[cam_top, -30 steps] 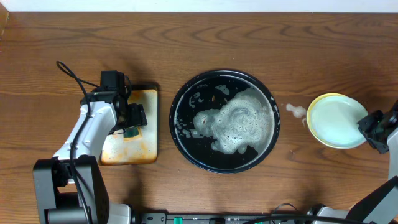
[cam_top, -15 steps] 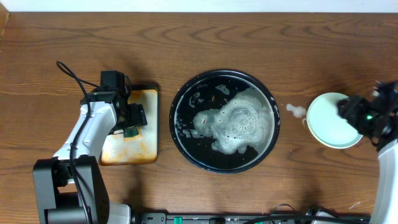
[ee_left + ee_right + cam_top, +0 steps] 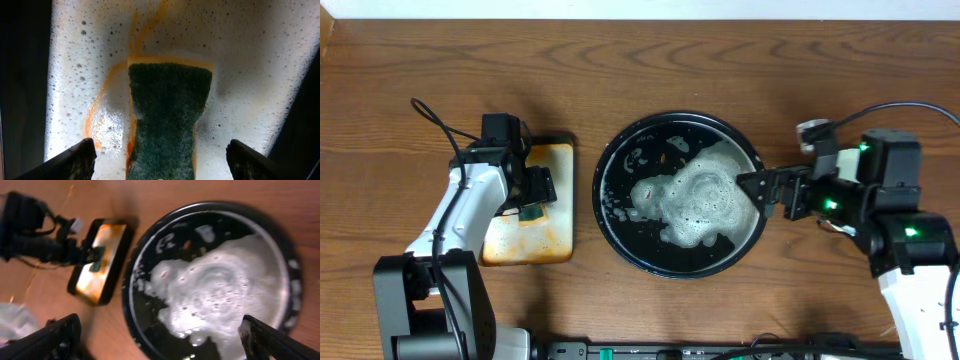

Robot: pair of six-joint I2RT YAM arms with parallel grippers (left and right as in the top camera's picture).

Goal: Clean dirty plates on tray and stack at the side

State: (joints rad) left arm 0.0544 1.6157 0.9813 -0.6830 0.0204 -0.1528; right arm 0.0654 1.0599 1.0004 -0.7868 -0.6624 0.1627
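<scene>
The black tray (image 3: 603, 170) sits mid-table and holds a pool of white foam (image 3: 705, 195); no plate lies on it. My right gripper (image 3: 767, 192) hovers open over the tray's right rim, nothing between its fingers. In the right wrist view the tray (image 3: 129, 295) and foam (image 3: 215, 295) fill the frame between the gripper's (image 3: 170, 345) spread fingers. The plates are hidden under my right arm in the overhead view. My left gripper (image 3: 535, 190) is open, its fingers on either side of a green sponge (image 3: 170, 110) without touching it.
The sponge lies on a small rectangular orange-stained tray (image 3: 555, 225) left of the black tray, wet with suds (image 3: 250, 75). In the right wrist view a pale blurred shape (image 3: 15, 322) shows at the lower left edge. Bare wooden table (image 3: 670, 60) stretches along the back.
My right arm has swung left from the plate stack at the right to the black tray's right rim, and now covers the stack. The left arm has not moved.
</scene>
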